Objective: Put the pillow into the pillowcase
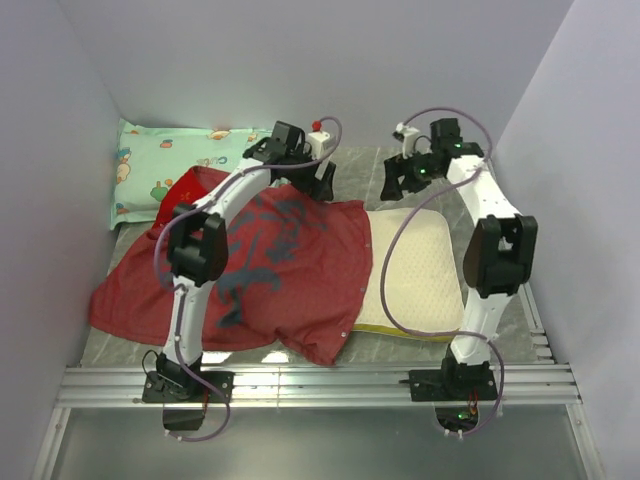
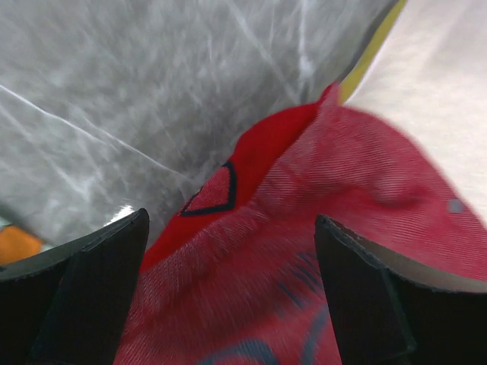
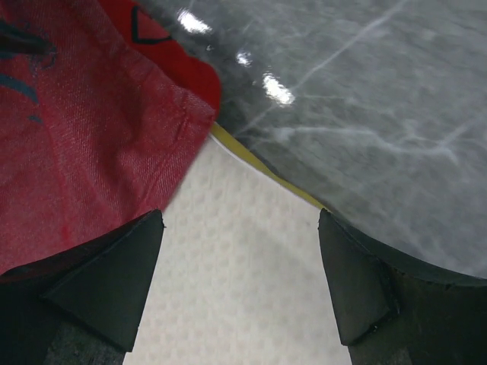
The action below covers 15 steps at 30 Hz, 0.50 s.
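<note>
The pillow point(image 1: 420, 275) is cream-white with a dimpled, dotted weave and a thin yellow band along its edge. It lies flat on the grey marbled table point(image 1: 390, 350), right of centre and just to the left of the right arm. Its left side is hidden under the right edge of the pillowcase point(image 1: 270, 270). That case is spread out, rumpled, over the left and middle of the table, its dull red face with grey-blue blotches turned up. At its far corner a brighter red layer with a dark outlined print peeks out beside the pillow's far-left corner. Whether that corner sits inside the case or only beneath it cannot be told. The left gripper point(image 2: 230, 220) hangs over this far red corner with its two black fingers spread wide. Cloth lies below them and nothing is pinched. Its arm climbs from the near-left base to a raised elbow, then reaches forward across the case. The right gripper point(image 3: 240, 217) hovers over the pillow's far-left corner, where white weave, yellow band and red cloth meet. Its fingers are likewise parted wide and hold nothing. Its arm stands up from the near-right base, and its wrist bends leftward. A mint-green pillow point(image 1: 160, 170) with small prints lies at the far left, its near edge under the case. Aluminium rails point(image 1: 320, 385) carry both bases.
</note>
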Motion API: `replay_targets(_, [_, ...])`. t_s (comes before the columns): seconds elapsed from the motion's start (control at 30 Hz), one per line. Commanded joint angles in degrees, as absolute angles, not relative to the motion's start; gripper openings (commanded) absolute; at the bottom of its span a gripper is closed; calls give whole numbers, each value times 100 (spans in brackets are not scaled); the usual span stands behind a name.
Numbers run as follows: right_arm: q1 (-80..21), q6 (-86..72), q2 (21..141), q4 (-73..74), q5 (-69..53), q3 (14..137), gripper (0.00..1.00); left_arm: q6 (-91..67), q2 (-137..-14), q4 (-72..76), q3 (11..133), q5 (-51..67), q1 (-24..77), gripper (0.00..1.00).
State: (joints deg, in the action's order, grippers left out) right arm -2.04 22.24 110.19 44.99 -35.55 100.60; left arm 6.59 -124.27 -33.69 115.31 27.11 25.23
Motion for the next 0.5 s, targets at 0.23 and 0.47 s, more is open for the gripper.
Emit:
replay_targets(0.23, [-404,3101,11952,4885,-4147,9800,88,-377,-13515,-2145,11759,4340,2558,92])
replay_targets(0.47, [-580,3902,12173,5651,-5148,10011,15,-1239,-13860,-1477,11496,5255,2566,62])
